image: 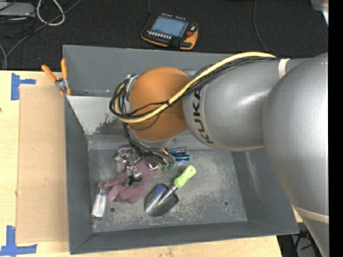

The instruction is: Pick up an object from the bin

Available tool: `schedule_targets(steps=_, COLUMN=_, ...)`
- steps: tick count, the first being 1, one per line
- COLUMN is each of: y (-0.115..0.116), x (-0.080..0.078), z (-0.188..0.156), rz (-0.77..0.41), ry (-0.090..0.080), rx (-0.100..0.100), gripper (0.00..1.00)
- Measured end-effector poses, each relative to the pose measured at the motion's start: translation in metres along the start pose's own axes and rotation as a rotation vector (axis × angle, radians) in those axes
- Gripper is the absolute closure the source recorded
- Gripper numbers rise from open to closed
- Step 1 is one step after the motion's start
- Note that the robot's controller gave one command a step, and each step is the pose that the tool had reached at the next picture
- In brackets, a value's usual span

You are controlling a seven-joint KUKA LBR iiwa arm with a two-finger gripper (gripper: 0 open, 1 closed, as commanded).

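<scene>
in the grey bin (214,197), the gripper (130,171), whether spread or closed i cannot tell, should settle squarely onto the mauve cloth (124,191) beneath it.

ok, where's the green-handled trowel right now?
In the camera view the trowel lies on the bin floor, lower middle, just right of the purple cloth and below-right of the gripper.

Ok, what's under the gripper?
The gripper hangs over the top edge of a mauve cloth, beside a green-handled trowel. The orange cover hides the floor of the bin behind it.
</scene>
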State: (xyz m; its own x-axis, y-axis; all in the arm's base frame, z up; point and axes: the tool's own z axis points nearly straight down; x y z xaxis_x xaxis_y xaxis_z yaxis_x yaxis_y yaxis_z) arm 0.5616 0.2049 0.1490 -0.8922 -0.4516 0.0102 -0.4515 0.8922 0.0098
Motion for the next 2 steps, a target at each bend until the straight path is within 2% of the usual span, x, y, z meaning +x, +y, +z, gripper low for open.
schedule_targets(steps=1, y=-0.059, x=0.011, z=0.013, rz=0.059, ry=-0.002, rx=0.007, gripper=1.00)
schedule_targets(steps=2, y=-0.026, x=-0.003, z=-0.062, rz=-0.032, ry=-0.002, rx=0.000, gripper=1.00)
